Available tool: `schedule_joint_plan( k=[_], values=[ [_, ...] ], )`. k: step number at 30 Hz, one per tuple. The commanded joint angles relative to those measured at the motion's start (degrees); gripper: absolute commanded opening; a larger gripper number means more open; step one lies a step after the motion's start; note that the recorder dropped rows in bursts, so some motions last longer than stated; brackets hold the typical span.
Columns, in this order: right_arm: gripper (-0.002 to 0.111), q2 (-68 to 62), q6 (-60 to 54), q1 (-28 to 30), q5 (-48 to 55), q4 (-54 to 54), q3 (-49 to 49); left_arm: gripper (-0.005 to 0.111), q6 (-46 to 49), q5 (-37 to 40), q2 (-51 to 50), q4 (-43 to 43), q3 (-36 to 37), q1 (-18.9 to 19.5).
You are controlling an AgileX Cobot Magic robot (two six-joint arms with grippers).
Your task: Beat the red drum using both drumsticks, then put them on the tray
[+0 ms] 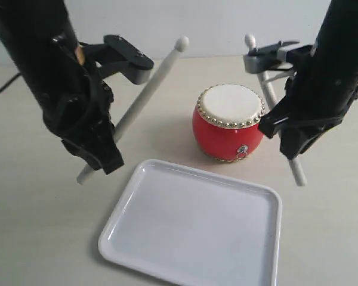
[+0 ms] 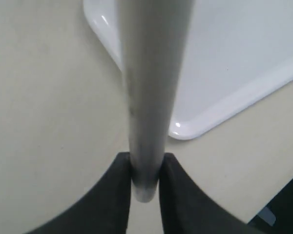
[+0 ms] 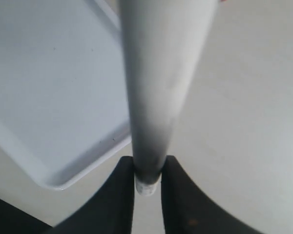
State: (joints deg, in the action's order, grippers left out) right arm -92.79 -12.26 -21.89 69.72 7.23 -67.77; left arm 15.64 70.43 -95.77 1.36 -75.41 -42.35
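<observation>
- Red drum sits on the surface between both arms, just beside the tray.
- Left gripper is clamped on the left drumstick.
- Right gripper is clamped on the right drumstick.
- Both sticks slant, with round tips high and back ends low.
- Right drumstick is nearer the drum.

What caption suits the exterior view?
Left pincer and right pincer hold drumsticks flanking the red drum, tray in front.

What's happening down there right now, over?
Left jaws shut on left drumstick, right jaws on right drumstick. Both tips off red drum. Tray bare. Nothing blocking.
</observation>
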Motion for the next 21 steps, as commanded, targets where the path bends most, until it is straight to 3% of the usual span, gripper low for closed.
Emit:
schedule_joint_plan(
  k=[1,7,11,16,21],
  values=[
    [0.000,8.36,0.17,-0.05,0.24,-0.49,-0.30,0.000,1.65,-0.47,-11.52,3.15,-5.98,-0.53],
    [0.000,15.74,1.85,-0.05,0.24,-0.49,-0.30,0.000,2.09,-0.47,-26.04,3.70,-15.67,-0.53],
    [0.000,17.91,1.85,-0.05,0.24,-0.49,-0.30,0.000,1.85,-0.47,-30.32,4.19,-17.70,-0.53],
    [0.000,17.88,1.85,-0.05,0.24,-0.57,-0.30,0.000,1.74,-0.47,-27.67,3.01,-17.70,-0.53],
    [0.000,16.00,-0.43,-0.05,0.24,-0.14,0.56,0.000,-0.67,-0.47,-15.98,5.94,-14.40,1.53]
  ],
)
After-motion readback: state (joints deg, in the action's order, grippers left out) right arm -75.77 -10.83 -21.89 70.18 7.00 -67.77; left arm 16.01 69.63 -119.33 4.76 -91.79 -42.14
